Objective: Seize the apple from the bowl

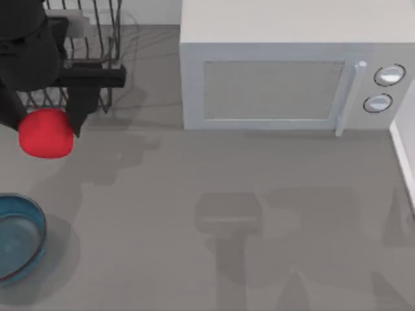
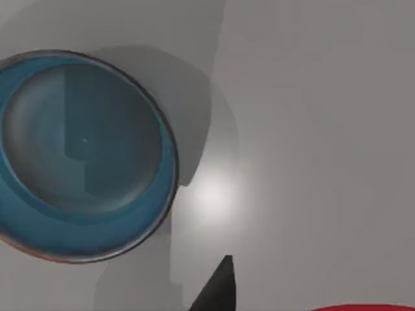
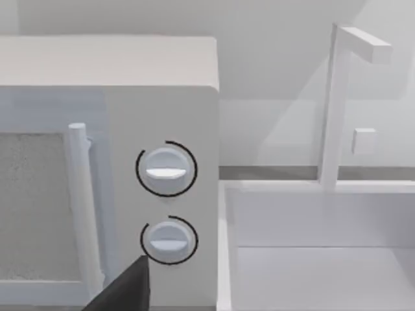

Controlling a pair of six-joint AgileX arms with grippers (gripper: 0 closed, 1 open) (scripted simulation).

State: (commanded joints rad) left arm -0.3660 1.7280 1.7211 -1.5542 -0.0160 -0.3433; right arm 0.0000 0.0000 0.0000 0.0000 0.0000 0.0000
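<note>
- Lifting is the step in hand, judging by the surface [image 1: 259, 227]: its wide grey middle lies bare, with arm shadows across it, so there is room to carry the load away from the left edge without meeting anything.
- The microwave [image 1: 292, 78] stands against the far edge, right of middle, door shut; keep the carry well short of its near face and handle.
- A wire rack [image 1: 97, 39] stands in the far left corner, right behind the left arm; rise straight rather than swing back, or the arm may brush the wires.
- The left jaws [image 1: 45, 126] hang above the surface near the left edge, clamped on the apple, with dark fingers at either side of it; hold the squeeze steady, since a smooth round lump could slip or roll if the grip eases.
- The bowl [image 1: 16, 236] sits at the near left corner, empty, clear of the jaws; the left wrist view looks down into its bare blue inside.
- The apple [image 1: 45, 133] is out of the bowl, held aloft between bowl and rack, so the seizing looks nearly complete.
- The right arm is parked by the right edge, facing the microwave's dials; whether its jaws are open I cannot tell.
</note>
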